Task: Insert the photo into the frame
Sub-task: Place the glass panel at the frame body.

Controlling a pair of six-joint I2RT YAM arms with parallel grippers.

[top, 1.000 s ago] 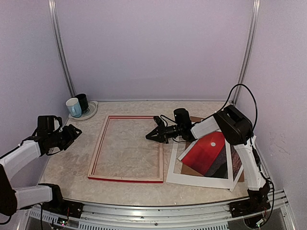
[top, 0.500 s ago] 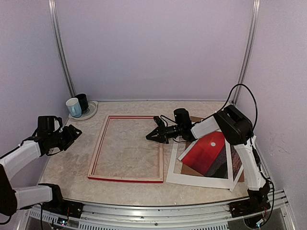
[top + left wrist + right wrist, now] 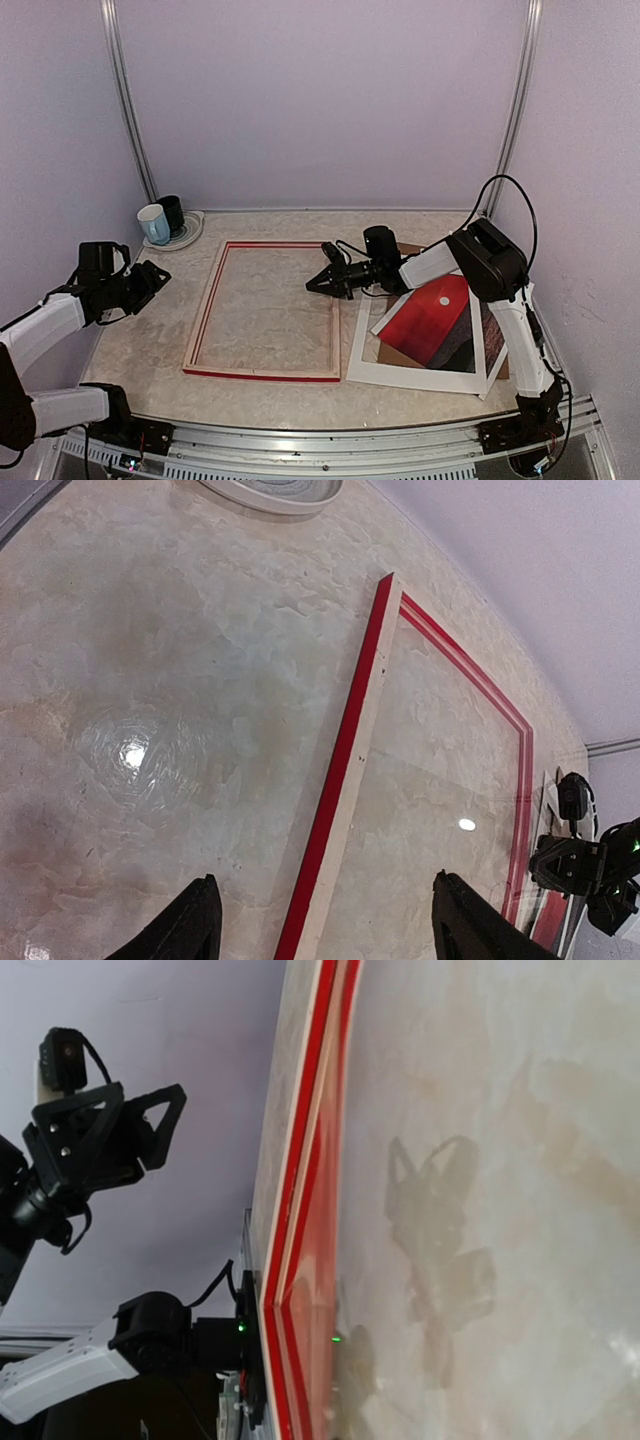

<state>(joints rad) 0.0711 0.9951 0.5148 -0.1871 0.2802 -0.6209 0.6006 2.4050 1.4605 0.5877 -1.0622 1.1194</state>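
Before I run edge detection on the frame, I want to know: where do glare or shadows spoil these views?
Left wrist: two lamp glints, one on the tabletop, one inside the frame. Right wrist: the right gripper throws a clear shadow inside the frame. Top external: even light, no glare.

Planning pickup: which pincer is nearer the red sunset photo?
Right. The right pincer hovers near the red sunset photo; the left pincer is beyond the red wooden frame.

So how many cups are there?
2. A blue cup and a dark cup stand together on the plate, far left corner. None seems hidden.
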